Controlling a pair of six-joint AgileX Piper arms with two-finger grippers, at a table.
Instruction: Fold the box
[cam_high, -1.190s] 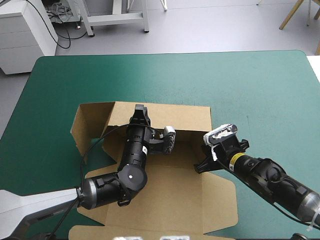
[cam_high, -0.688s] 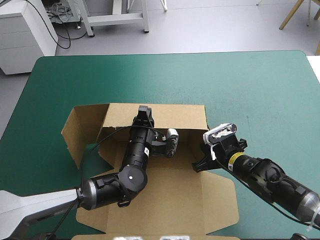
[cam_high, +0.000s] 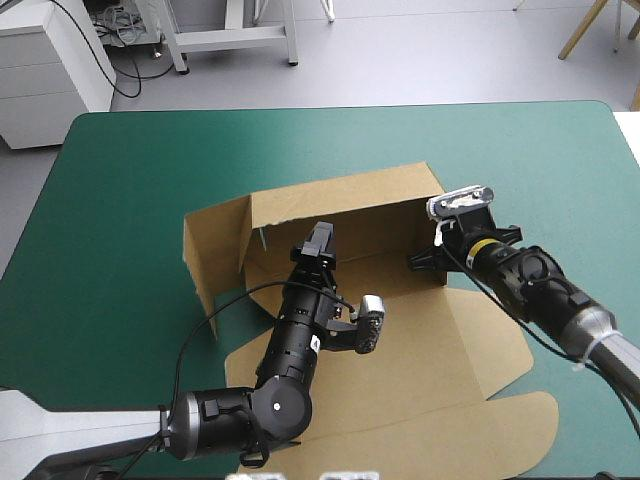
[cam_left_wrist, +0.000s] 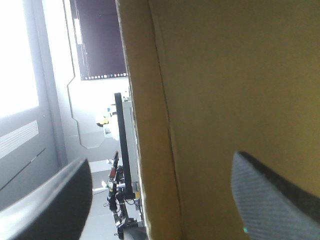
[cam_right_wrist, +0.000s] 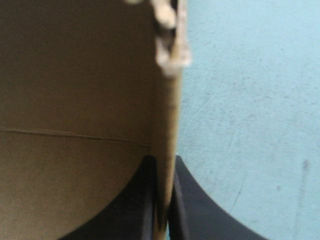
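Brown box (cam_high: 430, 340) (far wall upright)

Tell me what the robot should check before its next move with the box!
1. Right gripper holding the box: ok, shut on the far wall's end.
2. Left gripper gripping: not ok, open, with the wall's edge ahead of its fingers.
3. Far wall raised: ok, upright.
4. Near flap raised: not ok, flat on the table.
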